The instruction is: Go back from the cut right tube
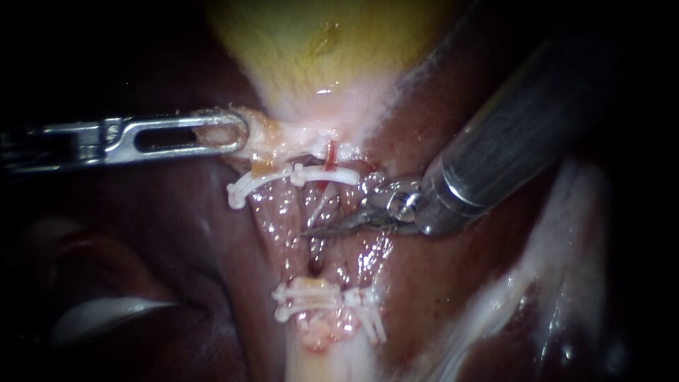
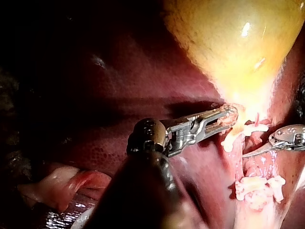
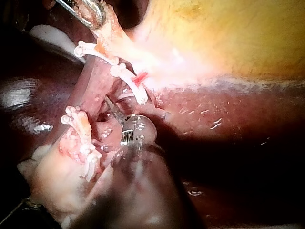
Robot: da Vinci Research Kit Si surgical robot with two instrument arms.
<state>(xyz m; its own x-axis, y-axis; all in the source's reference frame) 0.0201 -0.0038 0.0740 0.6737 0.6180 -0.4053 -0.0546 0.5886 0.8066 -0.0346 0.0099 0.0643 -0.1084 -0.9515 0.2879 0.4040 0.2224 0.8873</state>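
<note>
The right tube is cut. Its red upper stump [image 1: 330, 154] sits at a white clip [image 1: 329, 174] under the yellow gallbladder [image 1: 318, 49]. Its lower stump [image 1: 315, 267] lies above the lower white clips [image 1: 311, 296]. My right instrument [image 1: 311, 230] comes from the upper right, and its thin blades lie together in the gap between the two stumps. My left instrument [image 1: 237, 133] has its slotted jaws shut on pale tissue at the gallbladder neck [image 1: 283, 136]. The right wrist view shows the blades [image 3: 108, 101] beside the upper clips [image 3: 128, 81]. The left wrist view shows the left jaws [image 2: 231, 116] holding the neck.
Dark red liver [image 1: 177, 233] surrounds the field on both sides. Another white clip [image 1: 247, 185] crosses glistening tissue [image 1: 272, 216] left of the cut. Pale fatty tissue [image 1: 566, 233] runs down the right side. The right instrument's thick shaft [image 1: 523, 127] fills the upper right.
</note>
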